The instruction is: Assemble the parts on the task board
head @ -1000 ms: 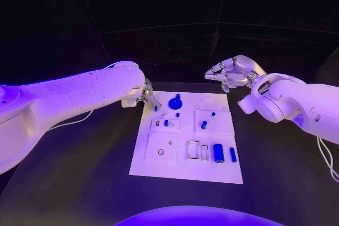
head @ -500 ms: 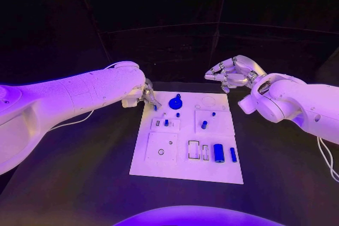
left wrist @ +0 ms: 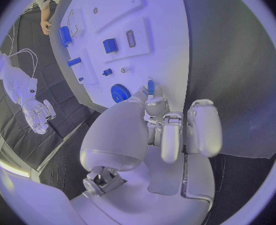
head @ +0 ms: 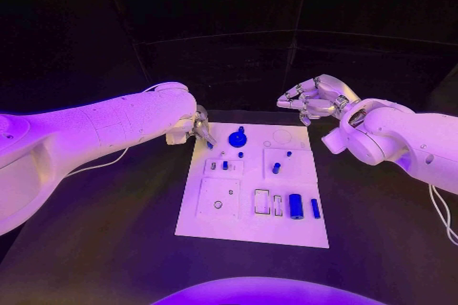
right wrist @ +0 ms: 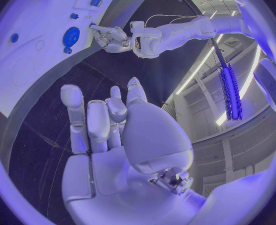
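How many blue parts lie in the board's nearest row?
2: a thick blue cylinder and a thin blue bar beside it, toward the task board's right edge. Nothing there looks hidden.

Two white arms with smooth rounded shells; the left arm [head: 95,130] is bulky, a thin pale cable [head: 95,165] trailing beneath it; the right arm [head: 401,143] has another at 4 o'clock; each ends in a silver hand, left [head: 198,130], right [head: 313,96], with padded segmented fingers [left wrist: 172,135].
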`<control>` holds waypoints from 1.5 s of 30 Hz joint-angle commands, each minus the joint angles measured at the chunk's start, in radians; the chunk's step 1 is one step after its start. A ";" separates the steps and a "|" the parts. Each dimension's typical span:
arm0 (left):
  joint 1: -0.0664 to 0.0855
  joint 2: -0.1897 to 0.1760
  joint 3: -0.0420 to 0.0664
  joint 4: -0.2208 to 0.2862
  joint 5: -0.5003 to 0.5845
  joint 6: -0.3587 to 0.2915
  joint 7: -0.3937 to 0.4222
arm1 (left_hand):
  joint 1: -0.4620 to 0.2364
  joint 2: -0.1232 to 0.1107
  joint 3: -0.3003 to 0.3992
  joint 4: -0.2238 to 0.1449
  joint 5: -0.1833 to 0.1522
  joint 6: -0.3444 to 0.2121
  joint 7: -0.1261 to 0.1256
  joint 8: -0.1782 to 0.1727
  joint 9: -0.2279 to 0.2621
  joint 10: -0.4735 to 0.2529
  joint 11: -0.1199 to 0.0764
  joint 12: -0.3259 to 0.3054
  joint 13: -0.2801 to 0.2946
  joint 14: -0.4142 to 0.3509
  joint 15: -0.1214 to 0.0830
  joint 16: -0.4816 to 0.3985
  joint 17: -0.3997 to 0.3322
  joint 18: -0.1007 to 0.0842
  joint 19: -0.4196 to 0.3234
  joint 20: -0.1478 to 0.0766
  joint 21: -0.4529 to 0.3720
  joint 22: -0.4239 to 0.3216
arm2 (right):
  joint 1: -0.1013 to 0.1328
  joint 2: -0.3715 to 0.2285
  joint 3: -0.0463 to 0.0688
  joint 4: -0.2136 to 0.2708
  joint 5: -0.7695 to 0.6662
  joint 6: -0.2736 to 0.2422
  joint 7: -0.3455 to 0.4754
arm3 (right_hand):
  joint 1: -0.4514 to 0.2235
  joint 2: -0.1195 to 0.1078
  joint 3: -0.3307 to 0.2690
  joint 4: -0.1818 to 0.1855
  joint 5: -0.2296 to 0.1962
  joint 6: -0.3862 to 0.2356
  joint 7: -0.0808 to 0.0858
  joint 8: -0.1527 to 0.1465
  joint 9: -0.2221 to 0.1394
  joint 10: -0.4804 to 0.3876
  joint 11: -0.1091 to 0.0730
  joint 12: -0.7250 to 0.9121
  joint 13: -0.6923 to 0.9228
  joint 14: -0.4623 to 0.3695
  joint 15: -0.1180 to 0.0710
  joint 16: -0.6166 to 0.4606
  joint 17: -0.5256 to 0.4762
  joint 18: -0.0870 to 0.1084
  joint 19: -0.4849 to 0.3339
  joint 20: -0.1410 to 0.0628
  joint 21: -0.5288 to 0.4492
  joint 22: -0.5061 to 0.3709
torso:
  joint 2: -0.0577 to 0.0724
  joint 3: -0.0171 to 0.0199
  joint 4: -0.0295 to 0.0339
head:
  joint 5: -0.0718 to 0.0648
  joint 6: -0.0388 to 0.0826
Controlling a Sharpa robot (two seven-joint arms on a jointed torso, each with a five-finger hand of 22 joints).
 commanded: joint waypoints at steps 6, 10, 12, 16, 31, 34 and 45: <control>0.000 -0.007 0.000 0.009 0.040 0.005 0.016 | 0.022 -0.011 0.094 -0.053 0.000 0.004 -0.002 0.003 0.002 0.001 0.003 -0.011 -0.006 0.106 0.003 0.003 0.263 0.008 -0.002 0.005 -0.005 0.000 | 0.002 0.000 0.001 0.002 0.002 0.014 0.000 | 0.010 0.000 -0.001 -0.006 0.006 -0.008 -0.001 0.004 0.001 -0.005 -0.003 -0.006 0.001 -0.003 -0.004 -0.001 0.001 0.019 -0.005 0.000 -0.005 0.001 | 0.000 -0.0003 0.0007 | 0.001 -0.002; 0.000 -0.018 0.000 0.020 0.044 -0.014 0.024 | 0.017 -0.016 0.113 -0.059 -0.001 0.004 -0.001 0.006 0.004 0.004 0.003 -0.008 -0.004 0.106 0.004 0.003 0.263 0.008 -0.001 0.006 -0.005 0.000 | 0.002 -0.001 0.001 0.002 0.002 0.014 0.000 | 0.012 0.001 0.000 -0.007 0.007 -0.008 -0.001 0.004 0.001 -0.005 -0.003 -0.006 0.002 -0.003 -0.005 -0.001 0.001 0.019 -0.005 0.000 -0.005 0.001 | 0.000 -0.0006 0.0004 | 0.001 -0.002; 0.000 -0.029 0.000 0.033 0.053 -0.025 0.025 | 0.014 -0.018 0.120 -0.060 -0.002 0.005 -0.002 0.008 0.005 0.007 0.003 -0.006 -0.001 0.106 0.004 0.003 0.263 0.008 -0.001 0.006 -0.006 0.000 | 0.002 -0.001 0.001 0.002 0.002 0.014 0.000 | 0.012 0.001 0.000 -0.007 0.007 -0.008 -0.001 0.004 0.001 -0.005 -0.003 -0.006 0.002 -0.003 -0.005 -0.001 0.001 0.019 -0.005 0.000 -0.005 0.001 | 0.000 -0.0006 0.0007 | 0.001 -0.001; 0.001 -0.062 0.000 0.080 0.068 -0.055 0.016 | 0.004 -0.024 0.140 -0.063 -0.002 0.007 -0.003 0.016 0.010 0.012 0.002 -0.001 0.004 0.106 0.003 0.003 0.263 0.008 -0.001 0.006 -0.007 -0.001 | 0.002 -0.003 0.001 0.002 0.002 0.014 0.000 | 0.011 0.001 -0.001 -0.007 0.007 -0.008 -0.001 0.004 0.002 -0.005 -0.003 -0.006 0.001 -0.003 -0.005 -0.001 0.000 0.019 -0.005 0.000 -0.005 0.001 | -0.001 0.0005 0.0018 | 0.001 -0.001; 0.005 -0.212 -0.003 0.310 0.094 -0.204 0.005 | -0.036 -0.057 0.213 -0.074 -0.003 0.004 -0.008 0.044 0.028 0.034 -0.002 0.024 0.031 0.106 0.000 0.003 0.263 0.008 0.002 0.003 -0.006 0.004 | 0.002 -0.007 0.001 -0.001 0.002 0.013 -0.002 | 0.011 0.001 -0.001 -0.007 0.007 -0.008 -0.001 0.004 0.002 -0.005 -0.002 -0.007 0.000 -0.003 -0.004 -0.003 -0.001 0.019 -0.006 0.000 -0.006 0.000 | -0.003 0.0012 0.0055 | 0.011 -0.005; 0.003 -0.235 -0.004 0.348 0.096 -0.239 0.006 | -0.043 -0.064 0.225 -0.075 -0.003 0.005 -0.009 0.049 0.030 0.038 -0.003 0.029 0.036 0.106 -0.001 0.003 0.263 0.007 0.003 0.003 -0.005 0.006 | 0.002 -0.007 0.001 -0.002 0.002 0.013 -0.002 | 0.011 0.001 -0.001 -0.007 0.007 -0.008 0.000 0.005 0.002 -0.005 -0.002 -0.008 0.000 -0.003 -0.004 -0.002 -0.001 0.019 -0.005 0.000 -0.006 0.001 | -0.004 0.0014 0.0054 | 0.015 -0.006; -0.006 -0.280 -0.020 0.455 0.092 -0.336 0.004 | -0.055 -0.074 0.250 -0.077 -0.003 0.006 -0.012 0.059 0.036 0.045 -0.006 0.036 0.044 0.106 -0.003 0.003 0.263 0.007 0.004 0.001 -0.004 0.008 | 0.002 -0.004 0.001 -0.005 0.002 0.014 -0.001 | 0.011 0.002 -0.001 -0.007 0.008 -0.008 0.000 0.005 0.002 -0.006 -0.002 -0.008 0.000 -0.003 -0.004 -0.003 -0.001 0.019 -0.006 0.000 -0.006 0.001 | -0.002 0.0006 0.0049 | 0.016 -0.011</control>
